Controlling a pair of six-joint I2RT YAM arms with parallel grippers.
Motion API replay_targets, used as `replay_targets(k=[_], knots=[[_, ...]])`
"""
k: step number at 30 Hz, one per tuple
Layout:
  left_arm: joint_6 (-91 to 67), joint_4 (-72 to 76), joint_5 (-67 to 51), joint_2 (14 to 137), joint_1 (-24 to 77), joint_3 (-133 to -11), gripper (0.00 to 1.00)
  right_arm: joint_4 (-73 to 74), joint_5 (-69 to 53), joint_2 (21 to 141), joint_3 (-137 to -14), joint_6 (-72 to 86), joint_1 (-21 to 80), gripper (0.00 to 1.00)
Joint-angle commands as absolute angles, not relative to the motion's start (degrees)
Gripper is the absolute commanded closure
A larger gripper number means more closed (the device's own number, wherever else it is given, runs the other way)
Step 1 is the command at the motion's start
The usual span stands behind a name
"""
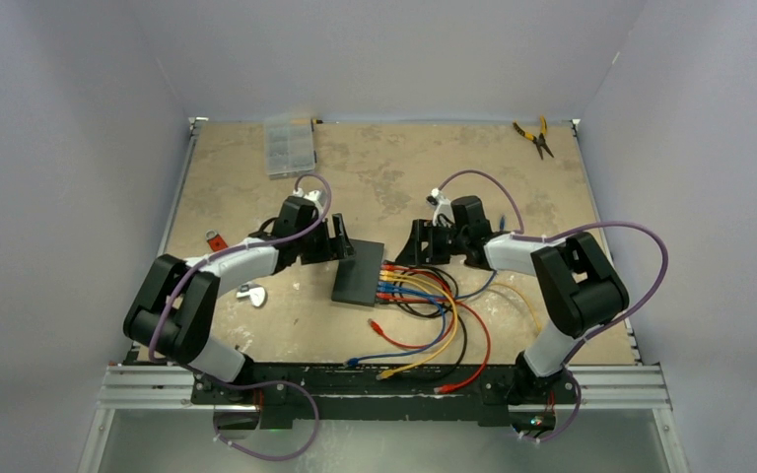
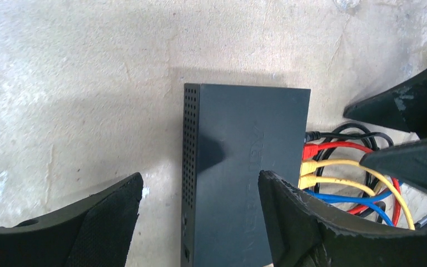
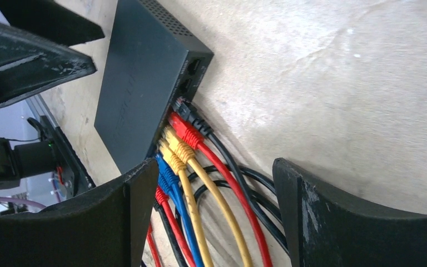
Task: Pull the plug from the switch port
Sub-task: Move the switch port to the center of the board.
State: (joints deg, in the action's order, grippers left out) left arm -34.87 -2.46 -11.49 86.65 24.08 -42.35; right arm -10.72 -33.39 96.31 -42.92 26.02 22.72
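Observation:
The flat black switch lies mid-table. Several plugs fill its right edge: black, red, two yellow and blue, with coloured cables trailing toward the front. The two sockets at the far end are empty. My left gripper is open, one finger over the table left of the switch, the other over its top. My right gripper is open just above the cables near the plugs, holding nothing.
A clear compartment box sits at the back left and yellow-handled pliers at the back right. A small red item and a white item lie left of the switch. Loose cable ends reach the front edge.

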Motion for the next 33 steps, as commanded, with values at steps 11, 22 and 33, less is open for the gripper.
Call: replay_targets(k=[11,22,33], knots=[[-35.1,1.1,-13.9,82.3,24.0,-36.0,0.31,-17.5,-40.6,102.3,-41.5,26.8,18.8,0.24],[-35.0,2.7,-13.7,86.7,24.0,-36.7,0.36,-17.8,-41.8,112.1,-46.2,26.5,19.0,0.43],[-32.7,-3.9,-7.8,87.1,24.0,-38.4,0.42,-12.4,-40.6,114.7,-50.7,21.8,20.9,0.52]])
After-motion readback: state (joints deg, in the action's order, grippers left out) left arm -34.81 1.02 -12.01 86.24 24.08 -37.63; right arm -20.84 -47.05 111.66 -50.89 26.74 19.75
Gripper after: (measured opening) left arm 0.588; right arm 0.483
